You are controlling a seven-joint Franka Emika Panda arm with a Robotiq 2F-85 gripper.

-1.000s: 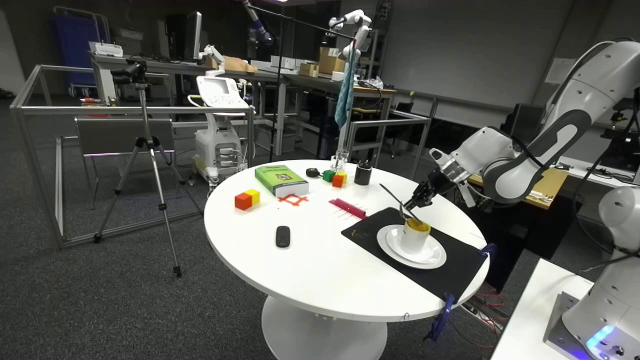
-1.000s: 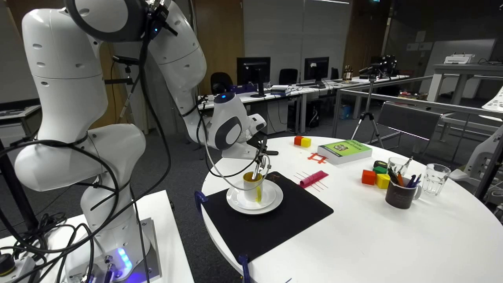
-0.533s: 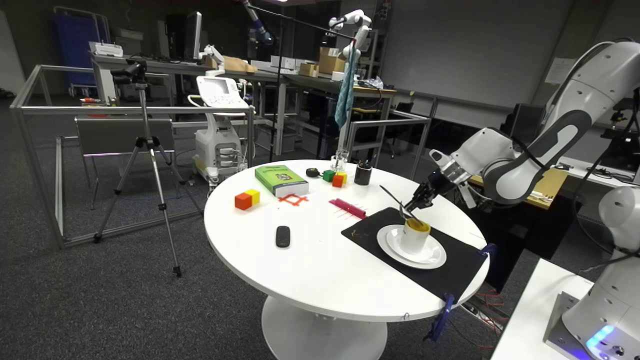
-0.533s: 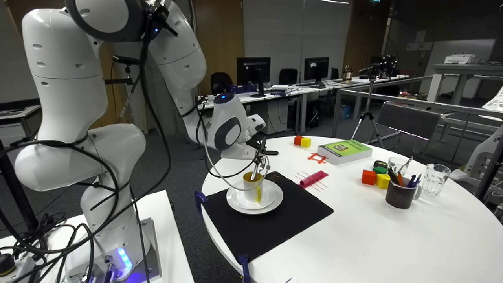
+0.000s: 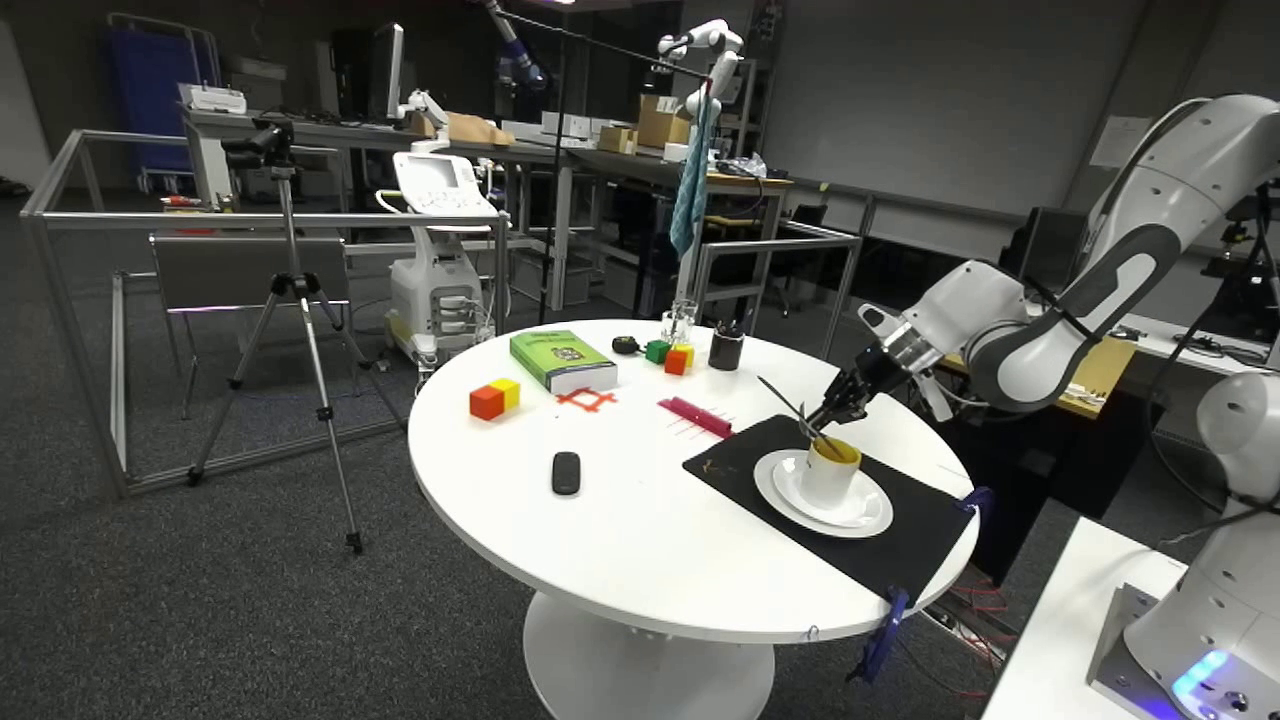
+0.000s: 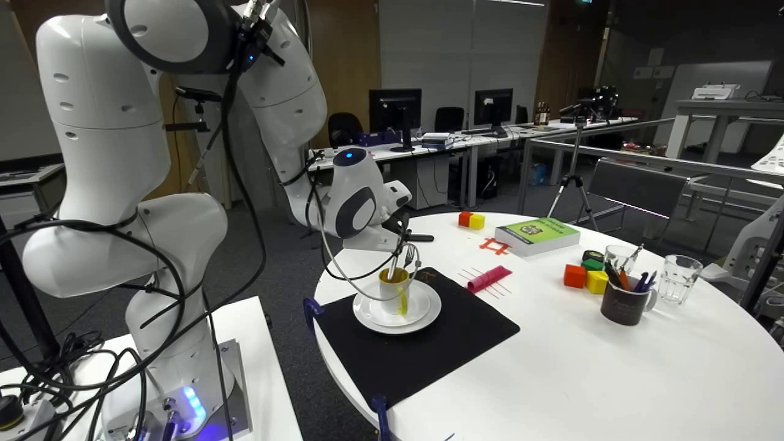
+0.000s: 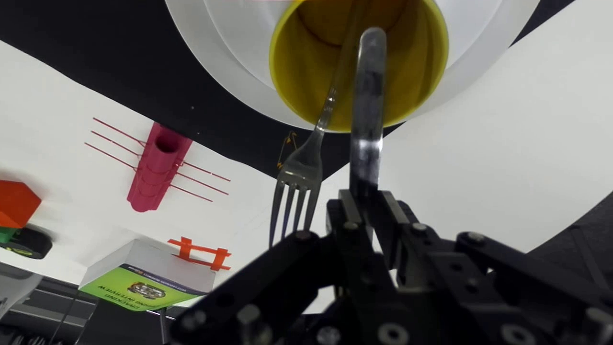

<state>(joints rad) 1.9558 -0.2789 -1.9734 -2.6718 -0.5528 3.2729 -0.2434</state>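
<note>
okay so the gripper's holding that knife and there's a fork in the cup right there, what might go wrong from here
First, the fork leans in the cup close beside the knife, so moving the knife might knock or drag it. Second, a sideways push could tip the cup, which stands on stacked plates. Third, the gripper pinches the slim knife only by its fingertips, so it may twist or slip.
</note>
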